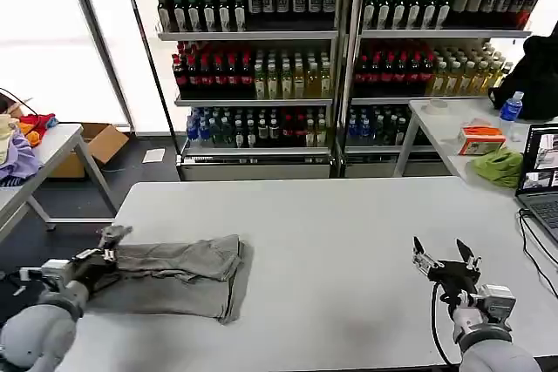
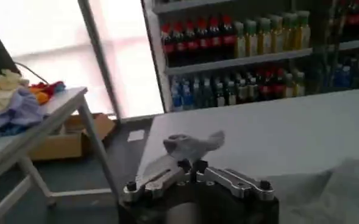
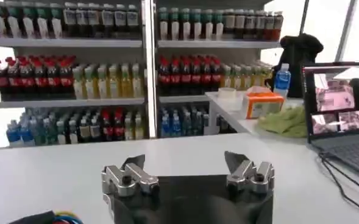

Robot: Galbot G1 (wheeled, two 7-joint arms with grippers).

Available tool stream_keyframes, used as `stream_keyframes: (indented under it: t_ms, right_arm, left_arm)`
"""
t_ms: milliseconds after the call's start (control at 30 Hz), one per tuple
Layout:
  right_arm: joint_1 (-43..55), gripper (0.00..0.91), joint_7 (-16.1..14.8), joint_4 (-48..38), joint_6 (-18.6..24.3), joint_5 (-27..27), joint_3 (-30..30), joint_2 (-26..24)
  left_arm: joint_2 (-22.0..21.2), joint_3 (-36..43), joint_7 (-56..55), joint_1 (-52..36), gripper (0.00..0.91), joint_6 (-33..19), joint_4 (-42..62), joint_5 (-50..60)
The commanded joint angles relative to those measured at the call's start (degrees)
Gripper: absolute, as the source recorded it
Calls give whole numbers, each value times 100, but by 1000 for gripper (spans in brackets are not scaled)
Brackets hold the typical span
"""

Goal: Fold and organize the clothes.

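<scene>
A light grey shirt (image 1: 179,274) lies in a rough fold on the left part of the white table (image 1: 331,241). My left gripper (image 1: 112,240) is at the shirt's left end, shut on a corner of it that is lifted a little off the table. The left wrist view has the gripper (image 2: 192,164) pinching that grey corner (image 2: 194,143), with more of the shirt (image 2: 344,189) off to one side. My right gripper (image 1: 445,254) hovers open over bare table at the right, far from the shirt. In the right wrist view the gripper (image 3: 185,163) has nothing between its fingers.
A side table at the right holds a lime-green cloth (image 1: 499,165), an orange box (image 1: 481,138) and a laptop (image 1: 542,173); a cable (image 1: 534,246) runs along the main table's right edge. At the left, another table carries purple and orange garments (image 1: 19,152). Drink shelves (image 1: 253,58) stand behind.
</scene>
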Motion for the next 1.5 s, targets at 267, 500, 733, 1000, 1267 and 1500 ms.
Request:
stream_keyframes:
  t_ms: [267,500,733,1000,1267,1500]
  right_arm:
    - [-356,907,-2,108,49,-191,139,197]
    - [-461,907,-16,81,104,-280,158,248]
    - [-442,907,-13,44,106,-332,84,288]
    - [-468,907,-28,-62,163,-403,28,316]
    - [-500,907,-32,-40,180,-443,1,333]
    - [-521,907,-46,-25,202,-490,-29,359]
  left_arm:
    - [-774,1970,-886,-1021,0,462,-344,-332]
    - [-884,2254,-969,-1200,0,464,-409,-344]
    - [-964,2473,-933,-1280,0,465,-239,-291]
    - [-1071,2566,-884,-1256,0,466,-233,-271]
    - [-1163,2567,-837,-1252,0,466,-299,-134]
    - [-1455,2638,-508,-1248,907,406,-75,-22]
